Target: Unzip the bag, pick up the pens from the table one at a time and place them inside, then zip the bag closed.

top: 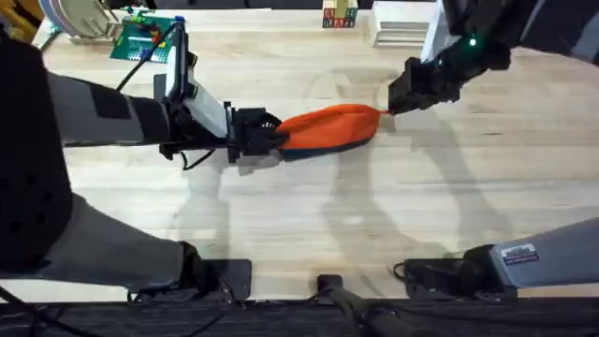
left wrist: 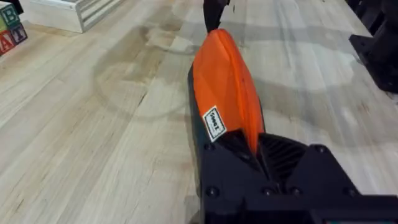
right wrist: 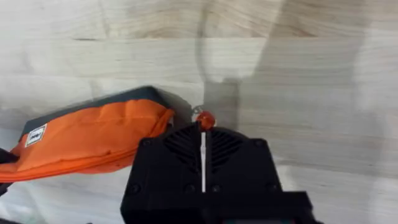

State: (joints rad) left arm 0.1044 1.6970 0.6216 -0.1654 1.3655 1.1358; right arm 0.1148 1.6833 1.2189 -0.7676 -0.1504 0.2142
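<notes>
Left claw (top: 267, 131) is clamped on the near end of the bag (top: 329, 127); in the left wrist view the fingers (left wrist: 273, 158) pinch the orange fabric just past the small white label (left wrist: 214, 122). Right claw (top: 401, 96) sits at the opposite end, fingers closed down to a thin slit with the little orange pull tab (right wrist: 205, 119) right at their tips. Looks like it has the tab, but I can't confirm the grip is solid.

Bag lies lengthwise mid-surface, stretched between the two claws, orange on top, dark underside showing. Zipper looks closed along the ridge. No pens visible on the surface (top: 309, 215), so my read is they're inside and this is the final zip stage, or the start of unzipping. Can't tell which.

Risks:
- Tab is tiny and held only at the fingertips. A pull off the zipper line would likely slip it out.
- Left claw holds soft fabric only. A hard pull from the right could drag the bag through it, or slide the whole bag across the surface.
- Fabric bunches near the left grip, so the slider could jam there.
- If the bag lifts or twists, tension drops and the zipper stalls.
</notes>
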